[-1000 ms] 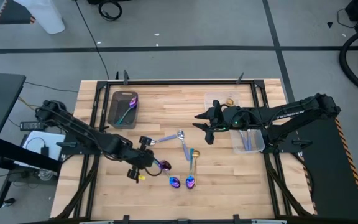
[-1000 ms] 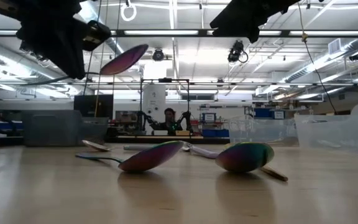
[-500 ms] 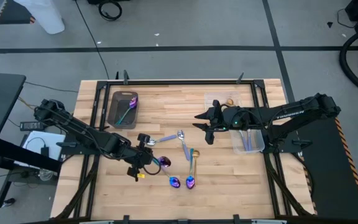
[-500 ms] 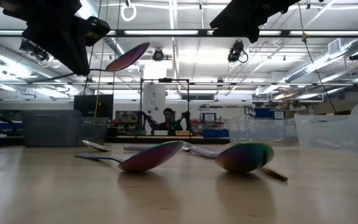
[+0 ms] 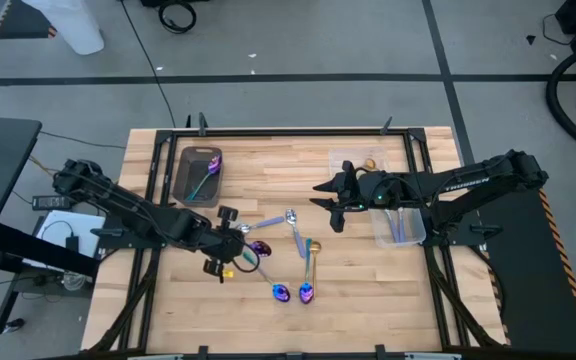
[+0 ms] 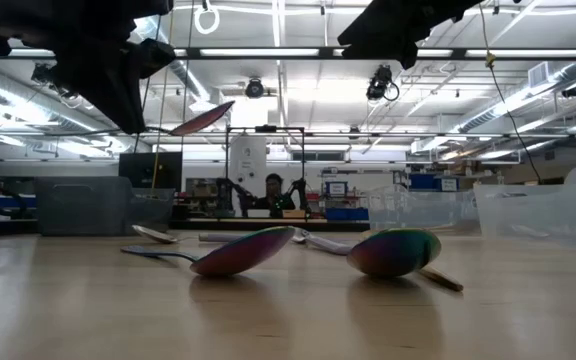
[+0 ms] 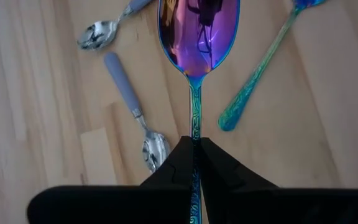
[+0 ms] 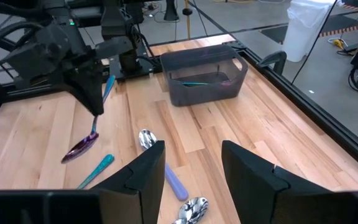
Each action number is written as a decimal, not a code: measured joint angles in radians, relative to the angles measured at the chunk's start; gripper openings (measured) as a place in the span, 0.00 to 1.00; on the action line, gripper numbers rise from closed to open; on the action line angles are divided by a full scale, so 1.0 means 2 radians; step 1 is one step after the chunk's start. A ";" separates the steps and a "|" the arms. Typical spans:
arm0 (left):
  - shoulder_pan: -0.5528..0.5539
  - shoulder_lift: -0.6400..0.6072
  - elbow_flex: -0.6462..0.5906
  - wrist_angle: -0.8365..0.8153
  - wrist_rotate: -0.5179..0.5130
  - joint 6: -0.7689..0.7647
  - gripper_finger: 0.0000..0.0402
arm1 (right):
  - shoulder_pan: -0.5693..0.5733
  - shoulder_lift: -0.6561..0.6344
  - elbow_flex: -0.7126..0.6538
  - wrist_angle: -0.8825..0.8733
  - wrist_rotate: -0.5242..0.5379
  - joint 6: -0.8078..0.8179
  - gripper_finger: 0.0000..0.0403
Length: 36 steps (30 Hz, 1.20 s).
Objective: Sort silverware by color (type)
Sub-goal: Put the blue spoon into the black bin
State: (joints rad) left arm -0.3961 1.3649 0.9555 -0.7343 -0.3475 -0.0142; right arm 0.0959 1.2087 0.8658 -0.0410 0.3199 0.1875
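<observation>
My left gripper (image 5: pixel 238 251) is shut on an iridescent purple-blue spoon (image 7: pixel 197 37), held above the table's middle. On the wood below lie two more iridescent spoons (image 5: pixel 281 292) (image 5: pixel 306 292), a gold spoon (image 5: pixel 313 246) and two silver spoons (image 5: pixel 290 216) (image 5: pixel 267 223), each flat on its bowl and handle. A dark grey tray (image 5: pixel 189 187) at the far left holds one teal-handled spoon (image 5: pixel 200 180). My right gripper (image 5: pixel 326 205) hovers open to the right of the pile, touching nothing. My left gripper pinches the iridescent spoon's teal handle (image 7: pixel 194 132) between its two fingertips, well back from the bowl. The fingers slant down from the table's left and lie along the handle. The spoon sticks out past them, its bowl (image 8: pixel 79 149) a little higher, lifted clear of the table.
Two clear plastic containers (image 5: pixel 398 226) (image 5: pixel 356 160) stand at the right, under and beside my right arm. A black frame (image 5: pixel 268 131) rims the wooden table. Bare wood lies along the near edge and at the far middle.
My left gripper has swung a little toward the table's far edge with the iridescent spoon and has tipped, so the spoon's bowl now lies flatter. The spoon stays clear of the table.
</observation>
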 joint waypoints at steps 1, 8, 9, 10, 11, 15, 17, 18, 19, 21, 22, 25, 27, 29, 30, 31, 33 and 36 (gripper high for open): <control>0.001 -0.004 0.000 -0.004 0.000 0.000 0.05 | 0.000 0.000 0.000 0.000 0.000 0.000 0.42; 0.007 -0.039 0.000 -0.014 -0.033 0.000 0.05 | 0.000 0.000 0.000 -0.006 0.000 0.000 0.42; 0.007 -0.046 0.000 -0.022 -0.039 0.000 0.05 | 0.000 0.000 0.000 -0.006 0.000 0.000 0.42; 0.007 -0.052 0.000 -0.027 -0.044 -0.001 0.05 | 0.000 0.000 0.000 -0.007 0.000 0.000 0.42; 0.009 -0.058 0.000 -0.027 -0.050 -0.002 0.05 | 0.000 0.000 0.000 -0.007 0.000 0.000 0.42; 0.022 -0.083 0.000 -0.043 -0.076 -0.014 0.05 | 0.000 0.000 0.000 -0.006 0.000 0.000 0.42; 0.032 -0.094 0.000 -0.051 -0.092 -0.019 0.05 | 0.000 0.000 0.000 -0.006 0.000 0.000 0.42; 0.038 -0.099 0.000 -0.055 -0.100 -0.023 0.05 | 0.000 0.000 0.000 -0.006 0.000 0.000 0.42; 0.045 -0.104 0.000 -0.056 -0.108 -0.027 0.05 | 0.000 0.000 0.000 -0.006 0.000 0.000 0.42; 0.060 -0.117 -0.007 -0.053 -0.125 -0.035 0.05 | 0.000 0.000 0.000 -0.006 0.000 0.002 0.42; 0.068 -0.124 -0.015 -0.053 -0.133 -0.042 0.05 | 0.000 0.000 0.000 -0.006 0.000 0.002 0.42; 0.097 -0.143 -0.044 -0.051 -0.155 -0.068 0.05 | 0.000 0.000 0.000 -0.006 0.000 0.002 0.42; 0.116 -0.157 -0.063 -0.051 -0.168 -0.085 0.05 | 0.000 0.000 0.000 -0.006 0.000 0.002 0.42; 0.135 -0.169 -0.079 -0.047 -0.173 -0.100 0.05 | 0.000 0.000 0.000 -0.006 0.000 0.002 0.42; 0.144 -0.174 -0.087 -0.043 -0.174 -0.106 0.05 | 0.000 0.000 0.000 -0.005 0.000 0.002 0.42; 0.152 -0.179 -0.094 -0.039 -0.174 -0.110 0.05 | 0.000 0.000 0.000 -0.005 0.000 0.002 0.42; 0.168 -0.190 -0.109 -0.026 -0.174 -0.117 0.05 | 0.000 0.000 0.000 -0.002 0.000 0.002 0.42; 0.191 -0.201 -0.131 0.003 -0.175 -0.118 0.05 | 0.000 0.000 0.000 -0.002 0.000 0.001 0.42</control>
State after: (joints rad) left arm -0.0148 0.9633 0.6927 -0.7276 -0.6969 -0.2509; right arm 0.0959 1.2087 0.8658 -0.0460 0.3199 0.1902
